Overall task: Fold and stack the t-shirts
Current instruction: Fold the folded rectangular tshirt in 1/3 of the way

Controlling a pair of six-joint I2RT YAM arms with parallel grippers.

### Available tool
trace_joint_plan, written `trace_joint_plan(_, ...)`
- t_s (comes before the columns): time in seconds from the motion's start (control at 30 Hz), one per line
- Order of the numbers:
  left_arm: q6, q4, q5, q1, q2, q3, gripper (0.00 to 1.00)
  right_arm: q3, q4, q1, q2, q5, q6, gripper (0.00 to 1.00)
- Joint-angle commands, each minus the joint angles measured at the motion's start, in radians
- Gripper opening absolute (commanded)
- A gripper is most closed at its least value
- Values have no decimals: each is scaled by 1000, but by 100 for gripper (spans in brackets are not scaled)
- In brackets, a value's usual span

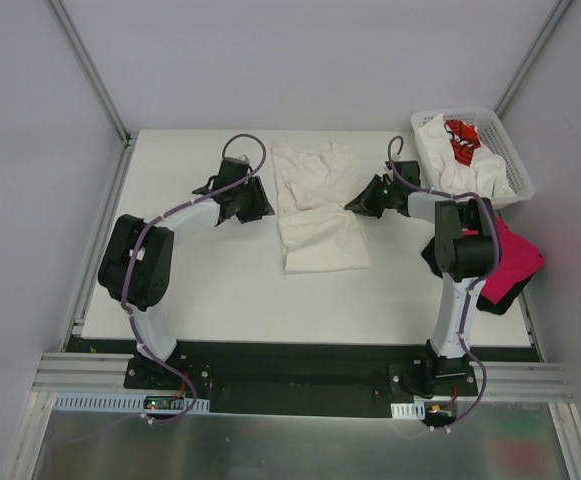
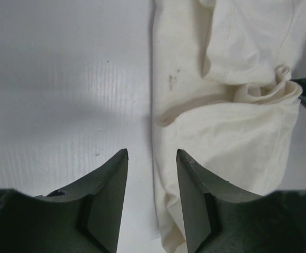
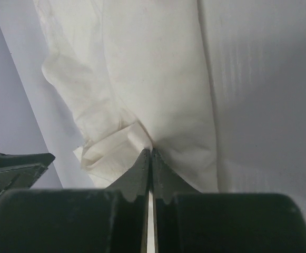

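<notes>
A partly folded cream-white cloth t-shirt (image 1: 320,210) lies at the middle of the white table (image 1: 220,290); the right gripper (image 3: 151,153) pinches its right edge, jaws closed on cloth; the left gripper (image 2: 151,153) sits at its left edge, jaws moderately parted, holding nothing.

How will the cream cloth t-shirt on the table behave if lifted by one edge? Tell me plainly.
Likely floppy: the cream cloth t-shirt lies in soft wrinkles and folds, so it would probably sag from any grip. Probably light: the right gripper, shut on its bunched edge, pinches only a thin fold. Its loose layers may slide apart when pulled.
</notes>
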State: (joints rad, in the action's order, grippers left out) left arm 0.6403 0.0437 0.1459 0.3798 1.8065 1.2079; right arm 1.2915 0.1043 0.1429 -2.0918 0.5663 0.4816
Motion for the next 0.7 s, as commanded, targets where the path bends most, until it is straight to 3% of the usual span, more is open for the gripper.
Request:
trace_joint_plan(0.0,-57,-22,96,7,-39,-53,41,14,12,0,35,17,-11,1)
trace_joint_plan(0.27,-31,-168,260,7,40,-59,40,31,15,1,19,21,-5,1)
trace_joint_plan(0.67,33,-274,299,10,76,-123,38,29,15,0,30,23,-3,1)
